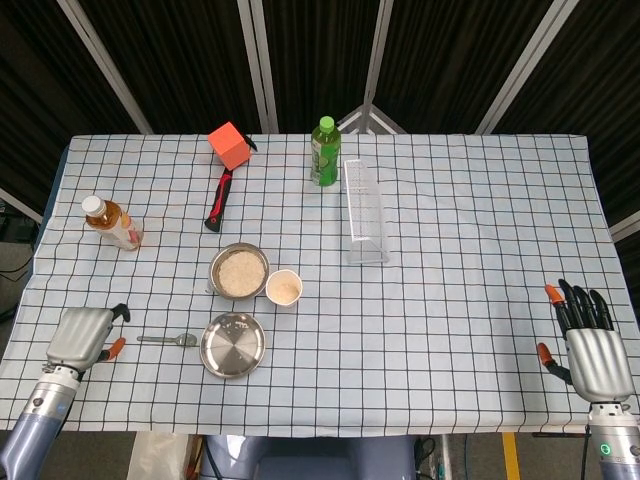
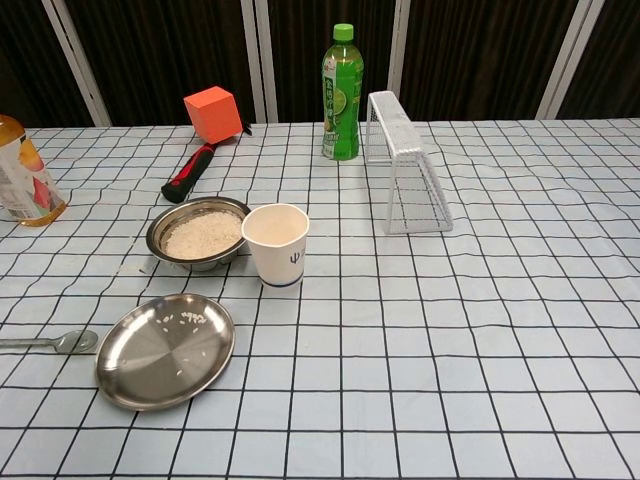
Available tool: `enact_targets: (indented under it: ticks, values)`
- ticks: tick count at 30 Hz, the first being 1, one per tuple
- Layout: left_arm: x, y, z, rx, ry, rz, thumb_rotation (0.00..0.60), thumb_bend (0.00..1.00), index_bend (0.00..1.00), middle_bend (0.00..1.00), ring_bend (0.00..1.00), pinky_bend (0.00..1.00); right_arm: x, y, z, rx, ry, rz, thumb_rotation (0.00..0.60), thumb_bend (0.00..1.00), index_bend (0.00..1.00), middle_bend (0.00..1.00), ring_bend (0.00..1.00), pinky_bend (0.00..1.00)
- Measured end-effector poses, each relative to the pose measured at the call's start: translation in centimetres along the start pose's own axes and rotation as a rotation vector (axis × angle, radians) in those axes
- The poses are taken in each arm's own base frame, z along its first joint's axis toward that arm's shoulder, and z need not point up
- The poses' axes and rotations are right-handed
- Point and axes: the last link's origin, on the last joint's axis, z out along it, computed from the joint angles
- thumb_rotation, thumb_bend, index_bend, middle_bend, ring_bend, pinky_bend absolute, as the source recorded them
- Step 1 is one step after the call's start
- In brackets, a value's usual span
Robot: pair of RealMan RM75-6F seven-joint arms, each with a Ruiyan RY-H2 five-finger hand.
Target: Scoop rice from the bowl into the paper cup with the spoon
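Spoon [image 1: 167,340] lies flat on the checked cloth [image 1: 470,230], bowl end toward the steel plate [image 1: 232,345] just beside it, handle pointing at the left hand [image 1: 82,334]. That hand sits near the handle's tip, apart from it, back upward with its fingers bent down and forward (whether they are fully curled I cannot tell), and nothing is in it. The right hand [image 1: 592,345] rests at the far right edge of the table, well apart from everything, fingers straight and slightly fanned, holding nothing.

Behind the plate stands the bowl [image 1: 238,271], filled with white rice, and the paper cup [image 1: 284,288] stands touching or just beside its right rim. The head view looks down into the cup and shows a pale layer at its bottom. Further back are a tea bottle [image 1: 111,223] at the left, a red-and-black tool [image 1: 218,200] with an orange cube [image 1: 230,145] at its far end, a green bottle [image 1: 324,152], and a white wire rack [image 1: 364,210] lying lengthwise.

The chest view shows neither hand, and cuts off the spoon's handle at the left edge. It does show what the overhead camera cannot: a few stray rice grains on the plate (near its back rim), a small printed mark on the cup's side, and the rack's triangular end. From this low angle the cup's inside bottom is hidden.
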Motion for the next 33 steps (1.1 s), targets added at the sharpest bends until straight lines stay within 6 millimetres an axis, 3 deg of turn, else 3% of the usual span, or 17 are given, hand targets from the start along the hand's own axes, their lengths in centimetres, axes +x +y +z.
enact_targets:
  ticks: [33]
  values:
    - [-4.4, 4.8, 3.0, -0.016, -0.094, 0.039, 0.6, 0.4, 0.49, 0.96, 0.96, 0.99, 0.1, 0.0, 0.0, 0.01, 0.019, -0.004, 0.6, 0.38, 0.0, 0.0, 0.0, 0.0]
